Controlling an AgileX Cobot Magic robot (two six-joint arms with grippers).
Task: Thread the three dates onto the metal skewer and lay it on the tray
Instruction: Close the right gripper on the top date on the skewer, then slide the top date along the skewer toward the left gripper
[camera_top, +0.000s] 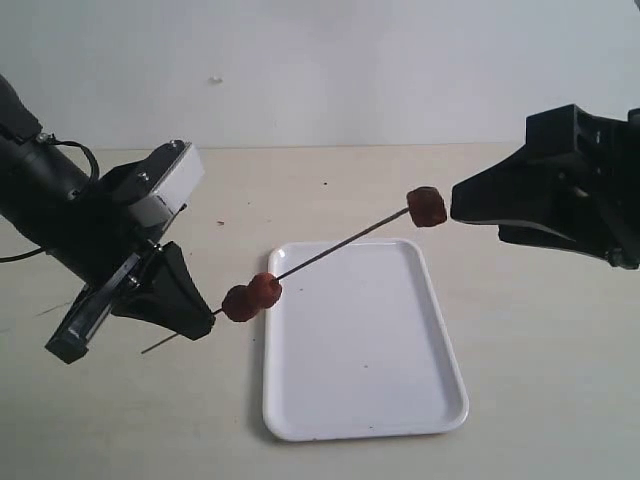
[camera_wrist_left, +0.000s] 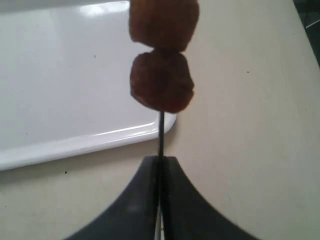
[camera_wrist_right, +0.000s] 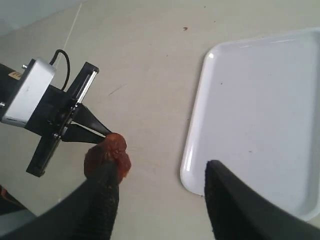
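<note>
**Skewer (camera_top: 340, 243) clamped in left tool (camera_top: 205, 322), raised over tray (camera_top: 365, 432)**

Desk (camera_top: 540, 350) carries the tray, which lies flat, below and between the two tools. Left tool's jaws are pressed together on the skewer's near end; a short stub pokes out behind it. The rod slants up from there, over the tray's corner, toward the right tool (camera_top: 455, 205).

Two dates (camera_top: 252, 296), touching each other, are threaded just ahead of the left tool's tips. The third date (camera_top: 427, 207) sits at the far tip, right at the right tool.

Right tool's jaws are spread wide, clamped on nothing. Only the right wrist view shows this gap, with the third date (camera_wrist_right: 107, 155) beside one finger (camera_wrist_right: 105, 200). Only the left wrist view shows the rod (camera_wrist_left: 161, 132) pinched in the seam, with bare metal before the nearest date (camera_wrist_left: 162, 82).
</note>
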